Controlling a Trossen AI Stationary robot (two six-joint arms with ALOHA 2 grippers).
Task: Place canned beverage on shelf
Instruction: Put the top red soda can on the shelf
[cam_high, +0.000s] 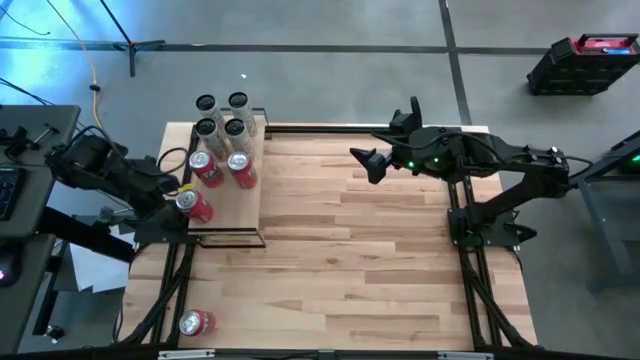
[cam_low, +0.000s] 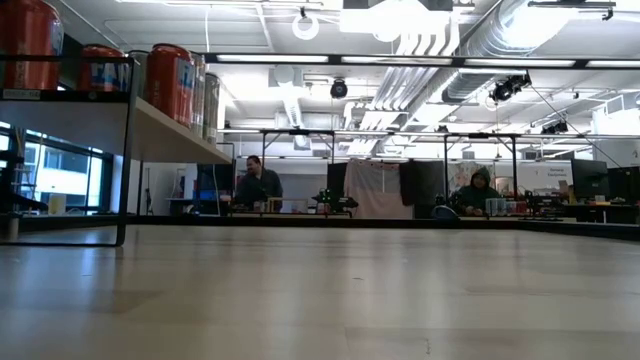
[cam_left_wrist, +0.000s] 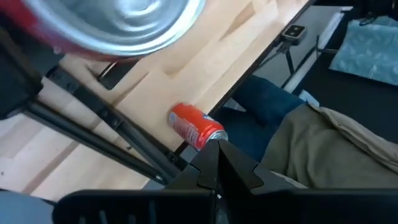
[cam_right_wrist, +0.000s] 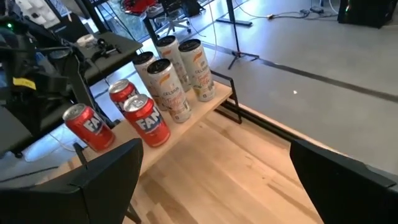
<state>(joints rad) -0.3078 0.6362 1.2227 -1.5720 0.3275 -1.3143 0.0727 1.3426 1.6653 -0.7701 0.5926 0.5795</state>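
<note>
The shelf (cam_high: 228, 215), a pale board in a thin black frame, stands at the table's far left. On it stand several tall white cans (cam_high: 222, 118) and three red cans (cam_right_wrist: 146, 121), the nearest one (cam_high: 193, 204) at the board's left edge. Another red can (cam_high: 196, 323) (cam_left_wrist: 195, 127) stands upright on the table's near left corner. My left gripper (cam_left_wrist: 217, 163) (cam_high: 162, 228) is shut with nothing in it, just left of the shelf, pointing down toward the near edge. My right gripper (cam_high: 366, 166) (cam_right_wrist: 214, 180) hangs open above the table's far middle, facing the shelf.
The shelf's frame legs (cam_left_wrist: 106, 118) run close by my left gripper. A person's olive and blue clothing (cam_left_wrist: 323, 155) shows beyond the table's near edge. The low view shows the shelf board (cam_low: 170, 135) raised above the tabletop, with bare wood (cam_high: 360, 260) from the middle to the right.
</note>
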